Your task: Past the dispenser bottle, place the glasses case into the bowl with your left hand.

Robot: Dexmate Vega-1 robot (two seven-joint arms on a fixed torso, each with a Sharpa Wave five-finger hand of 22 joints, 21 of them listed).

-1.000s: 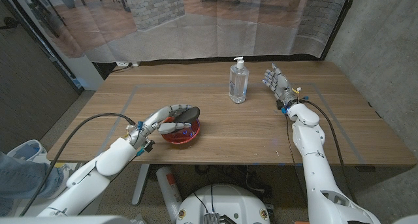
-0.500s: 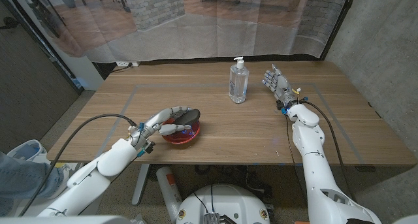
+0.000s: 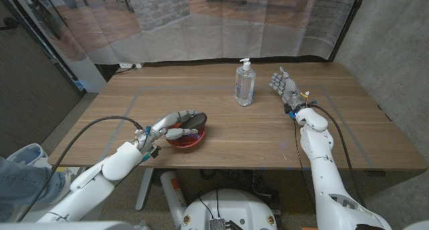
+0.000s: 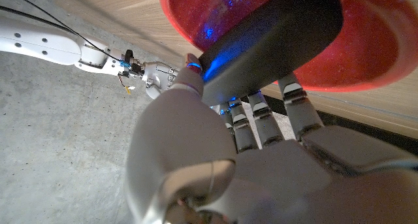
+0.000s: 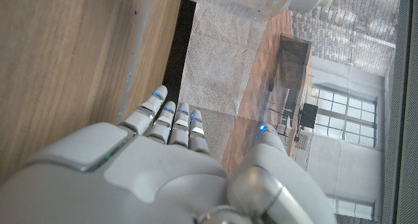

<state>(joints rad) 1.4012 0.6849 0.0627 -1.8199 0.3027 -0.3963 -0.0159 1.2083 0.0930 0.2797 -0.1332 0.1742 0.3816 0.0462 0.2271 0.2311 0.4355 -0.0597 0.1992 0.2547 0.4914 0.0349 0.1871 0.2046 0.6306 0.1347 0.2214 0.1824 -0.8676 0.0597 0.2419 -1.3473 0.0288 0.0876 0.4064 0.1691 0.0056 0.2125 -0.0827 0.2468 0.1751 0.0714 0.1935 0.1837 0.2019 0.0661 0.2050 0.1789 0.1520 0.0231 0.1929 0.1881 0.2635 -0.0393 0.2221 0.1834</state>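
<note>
The dark grey glasses case (image 3: pixel 191 119) sits over the far rim of the red bowl (image 3: pixel 186 142), near the table's front edge left of centre. My left hand (image 3: pixel 173 124) grips the case between thumb and fingers. In the left wrist view the case (image 4: pixel 274 38) lies across the bowl (image 4: pixel 366 48) with my left hand (image 4: pixel 248 159) around it. The clear dispenser bottle (image 3: pixel 244 84) stands upright further back, right of the bowl. My right hand (image 3: pixel 285 87) stands open beside the bottle, fingers spread and holding nothing; the right wrist view shows its palm side.
A wooden table (image 3: pixel 268 136) carries faint tape lines. Behind its far edge hangs a translucent curtain (image 3: pixel 201 29). A concrete wall (image 3: pixel 395 55) stands to the right. A person's leg (image 3: pixel 27 176) is at the bottom left corner.
My left hand has barely moved with the glasses case, which still sits over the bowl. The right arm has stayed still.
</note>
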